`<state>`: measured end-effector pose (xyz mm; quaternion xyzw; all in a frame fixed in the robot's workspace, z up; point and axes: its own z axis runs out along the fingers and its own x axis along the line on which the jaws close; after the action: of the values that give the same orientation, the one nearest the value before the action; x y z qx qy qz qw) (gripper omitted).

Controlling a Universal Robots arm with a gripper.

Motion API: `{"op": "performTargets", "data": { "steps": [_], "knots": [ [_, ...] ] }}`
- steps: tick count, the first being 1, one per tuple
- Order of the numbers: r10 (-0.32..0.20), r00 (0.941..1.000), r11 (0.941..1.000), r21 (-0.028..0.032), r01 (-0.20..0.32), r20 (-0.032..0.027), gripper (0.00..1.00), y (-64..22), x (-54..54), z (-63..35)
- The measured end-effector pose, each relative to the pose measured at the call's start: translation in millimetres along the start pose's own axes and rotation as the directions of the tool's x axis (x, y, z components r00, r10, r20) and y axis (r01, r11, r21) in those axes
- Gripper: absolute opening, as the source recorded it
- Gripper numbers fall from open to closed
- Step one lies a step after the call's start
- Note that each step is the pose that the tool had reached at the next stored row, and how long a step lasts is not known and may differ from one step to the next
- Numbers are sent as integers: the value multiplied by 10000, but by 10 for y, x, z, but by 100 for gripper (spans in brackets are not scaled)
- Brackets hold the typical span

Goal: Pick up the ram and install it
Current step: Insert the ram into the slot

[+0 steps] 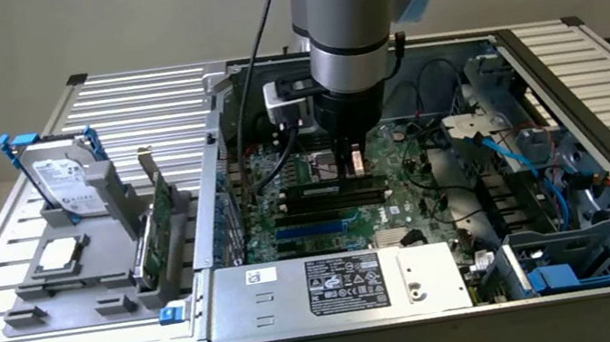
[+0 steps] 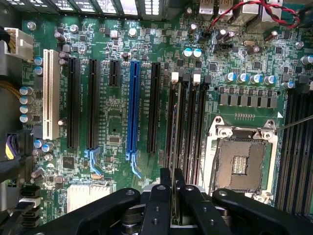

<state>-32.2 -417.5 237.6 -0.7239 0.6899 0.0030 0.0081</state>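
Slatted metal table (image 1: 134, 97) supports an open computer case (image 1: 586, 90), with the motherboard (image 1: 420, 199) lying flat inside. On the exterior view's left, well apart from the case, a grey holder (image 1: 66, 287) carries a hard drive (image 1: 68, 181) and a green card (image 1: 162, 221).

**Gripper.** The arm reaches straight down into the case. The gripper (image 1: 352, 152) hangs just above the board, near its far middle. The jaws are pressed nearly together and pinch the ram (image 1: 359, 161) by its upper edge.

**Task item.** In the wrist view the ram (image 2: 174, 208) appears edge-on between the black fingers (image 2: 159, 196), hanging vertically. It is above the row of long black memory slots (image 2: 188, 122), between the blue slot (image 2: 133, 107) and the CPU socket (image 2: 242, 161). Whether its lower edge touches a slot cannot be determined.

**Step in hand.** Pick-up appears complete. The work is judged to stand at alignment over a slot, with insertion not yet done.

**Requirements for seating.** The ram must run parallel to the chosen slot and sit centred along its length. The white latches (image 2: 174, 76) at the slot ends must stand clear. Descent should be straight, since a tilted ram is likely to jam.
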Motion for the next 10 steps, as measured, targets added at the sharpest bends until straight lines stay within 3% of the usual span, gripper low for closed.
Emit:
{"op": "performTargets", "data": {
  "steps": [10],
  "knots": [
    [1,10000,10000,1,-1,-1,14,3,0,77]
  ]
}}
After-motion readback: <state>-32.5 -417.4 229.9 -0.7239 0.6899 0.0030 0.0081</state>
